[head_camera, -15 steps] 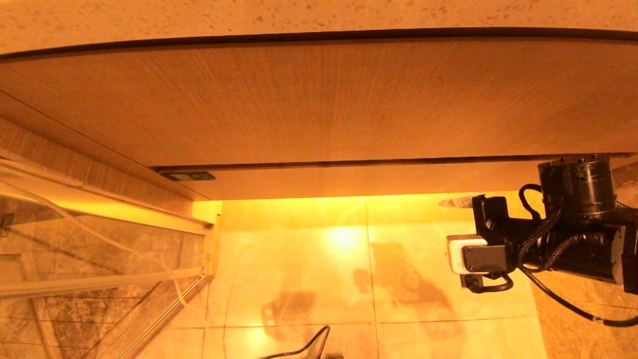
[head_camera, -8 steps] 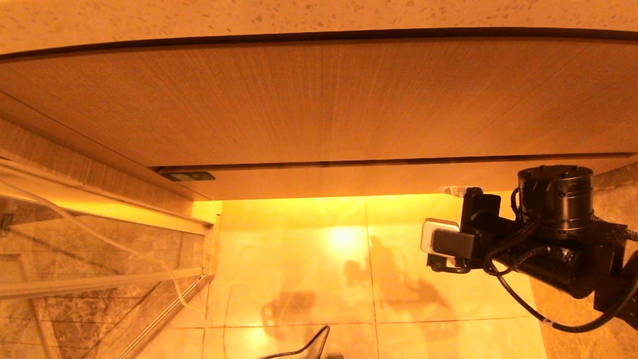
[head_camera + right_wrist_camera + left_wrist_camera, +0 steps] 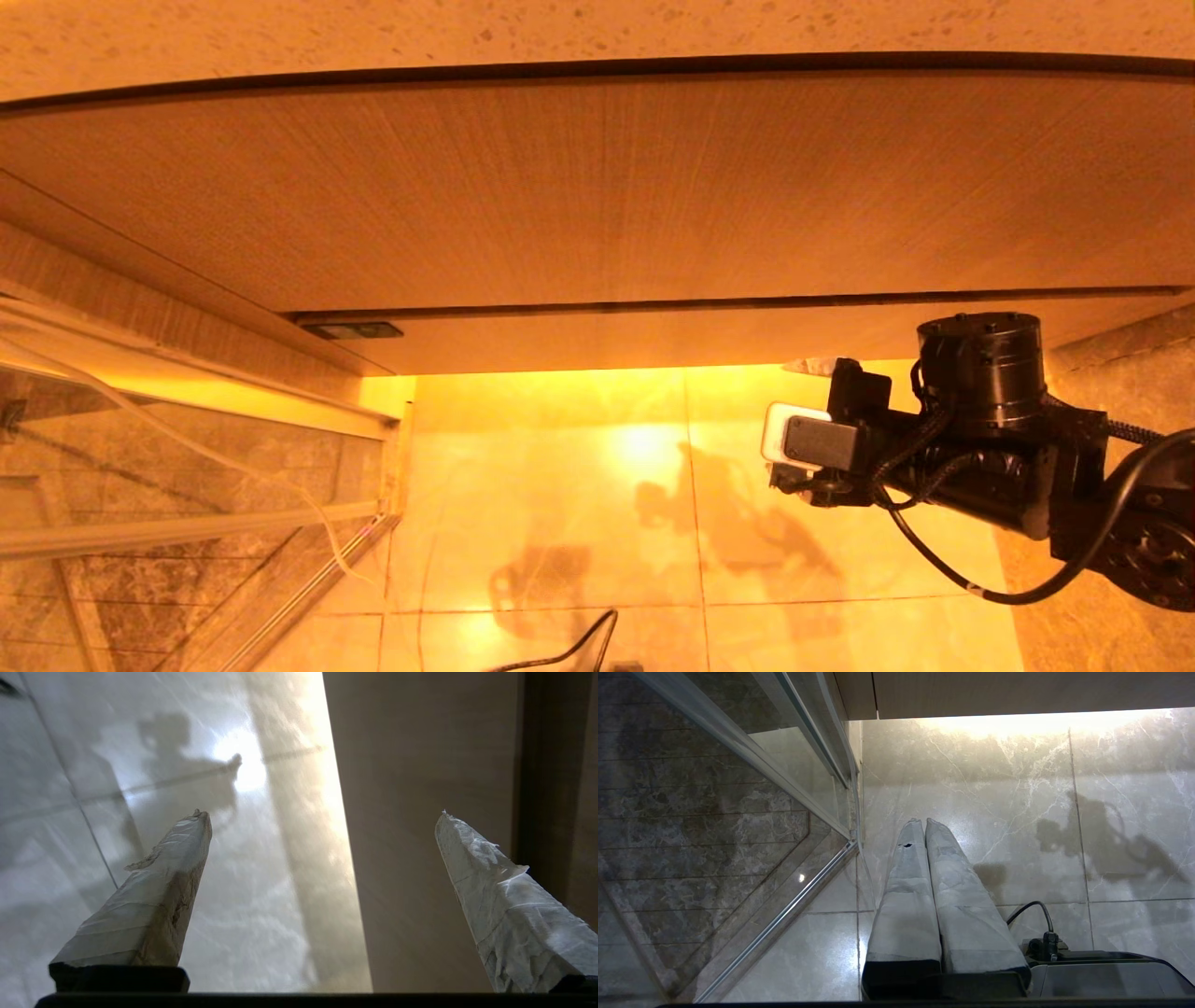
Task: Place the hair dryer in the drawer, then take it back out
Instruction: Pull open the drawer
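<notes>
The hair dryer is out of view. The drawer [image 3: 653,341] is the narrow wood-grain strip under the taller panel, and its front sits flush, closed. My right gripper [image 3: 794,427] hovers just below the drawer's right part, above the floor. In the right wrist view it [image 3: 322,814] is open wide with nothing between its taped fingers [image 3: 159,891]. One finger is over the tiles and the other is in front of the drawer front [image 3: 420,835]. My left gripper [image 3: 923,822] hangs low over the floor with its taped fingers pressed together, holding nothing.
A tall wood-grain panel [image 3: 597,187] sits under a speckled stone counter [image 3: 560,28]. A glass shower screen with a metal frame [image 3: 187,532] stands at the left, also in the left wrist view [image 3: 784,765]. Glossy floor tiles [image 3: 560,523] lie below. A black cable [image 3: 583,644] loops at the bottom.
My right arm has swung left along the drawer front and turned a little. The drawer has not moved.
</notes>
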